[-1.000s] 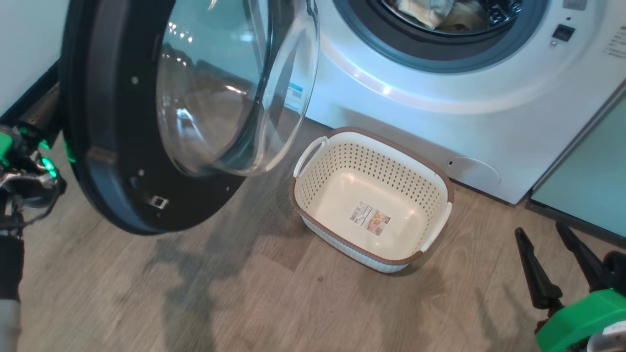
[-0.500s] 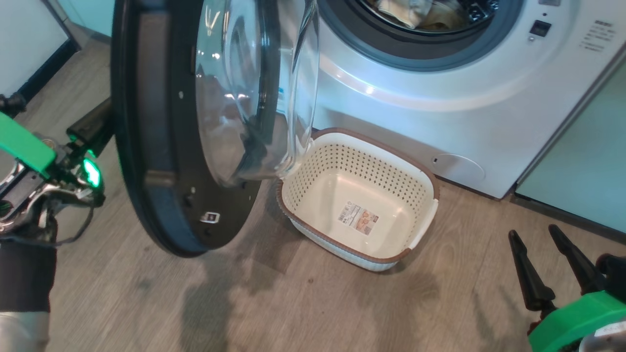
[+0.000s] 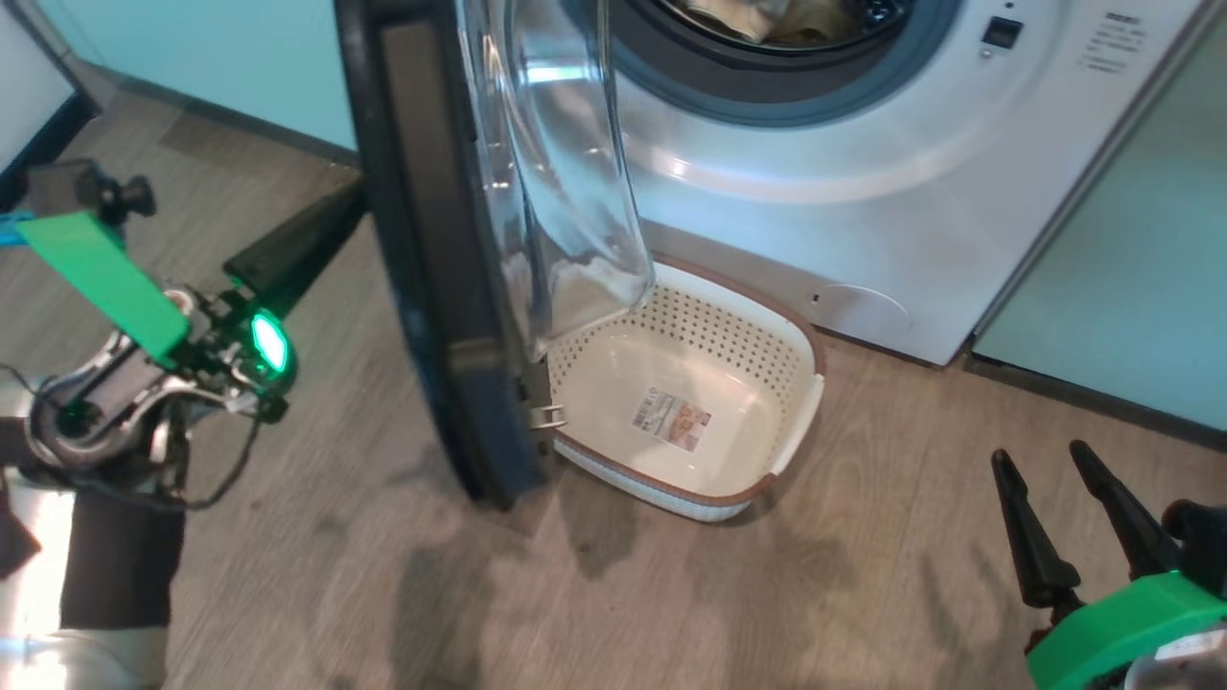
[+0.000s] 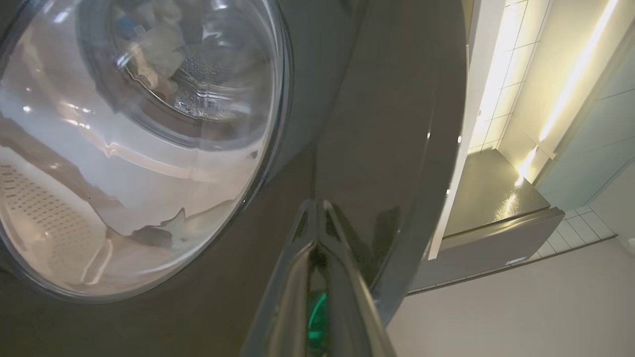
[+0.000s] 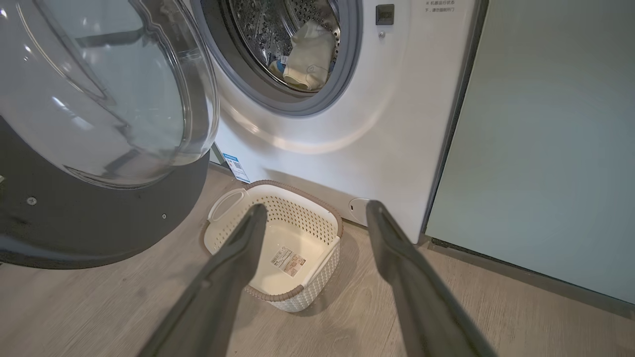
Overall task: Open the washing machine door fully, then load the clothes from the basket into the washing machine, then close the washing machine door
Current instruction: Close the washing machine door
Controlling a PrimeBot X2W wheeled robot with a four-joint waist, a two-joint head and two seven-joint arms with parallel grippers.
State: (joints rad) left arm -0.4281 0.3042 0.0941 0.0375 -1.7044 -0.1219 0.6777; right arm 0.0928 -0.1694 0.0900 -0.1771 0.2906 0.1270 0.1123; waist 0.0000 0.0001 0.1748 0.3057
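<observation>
Mid-left, the left gripper (image 3: 340, 203), fingers pressed together, leans on the washing machine door (image 3: 431, 240), which has swung from broadside to edge-on over the empty basket (image 3: 767, 311). The clothes (image 3: 757, 14) lie inside the washing machine (image 3: 863, 192) at top centre, so closing looks well under way. At lower right, the right gripper (image 3: 1040, 455) waits spread and empty.

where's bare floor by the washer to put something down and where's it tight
Bare wood floor lies between the basket and the right gripper, and along the near side of the washing machine door. The basket is empty. Crowded: the door's glass bowl overhangs the basket's left end, and the left gripper is at the door's outer face.
</observation>
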